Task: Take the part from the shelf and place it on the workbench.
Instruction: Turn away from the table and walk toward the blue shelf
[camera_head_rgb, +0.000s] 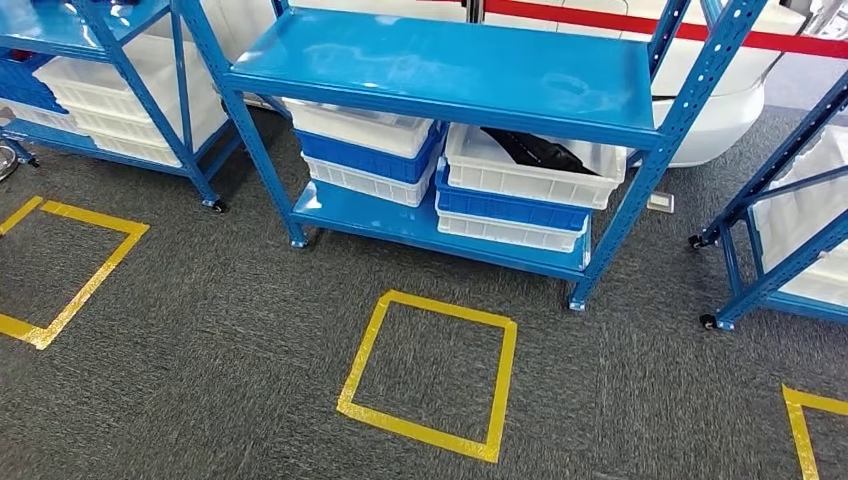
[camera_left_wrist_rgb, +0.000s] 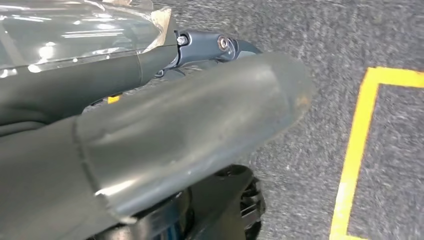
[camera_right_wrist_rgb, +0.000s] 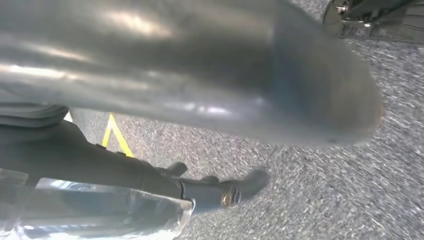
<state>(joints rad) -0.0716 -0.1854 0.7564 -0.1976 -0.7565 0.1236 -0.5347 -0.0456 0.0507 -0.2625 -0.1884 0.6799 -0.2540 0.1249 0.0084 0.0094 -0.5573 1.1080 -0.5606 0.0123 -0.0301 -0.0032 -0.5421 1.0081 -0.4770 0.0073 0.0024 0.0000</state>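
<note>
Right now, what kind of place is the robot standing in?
Probably a warehouse or factory storeroom: blue metal shelf racks on wheels hold stacked white and blue plastic bins, and yellow tape squares mark spots on the grey carpet floor.

A: Part located? 
B: Black part (camera_head_rgb: 538, 151), elongated, lying at a slant inside the top white bin (camera_head_rgb: 533, 170).
A: Shelf position? 
B: Lower level of the blue shelf (camera_head_rgb: 440, 72), right-hand stack, under the top board.

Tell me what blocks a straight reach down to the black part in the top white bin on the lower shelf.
The blue upper shelf overhangs the white bin holding the black part, so access is from the front gap. Both the left hand and right hand hang above carpet.
</note>
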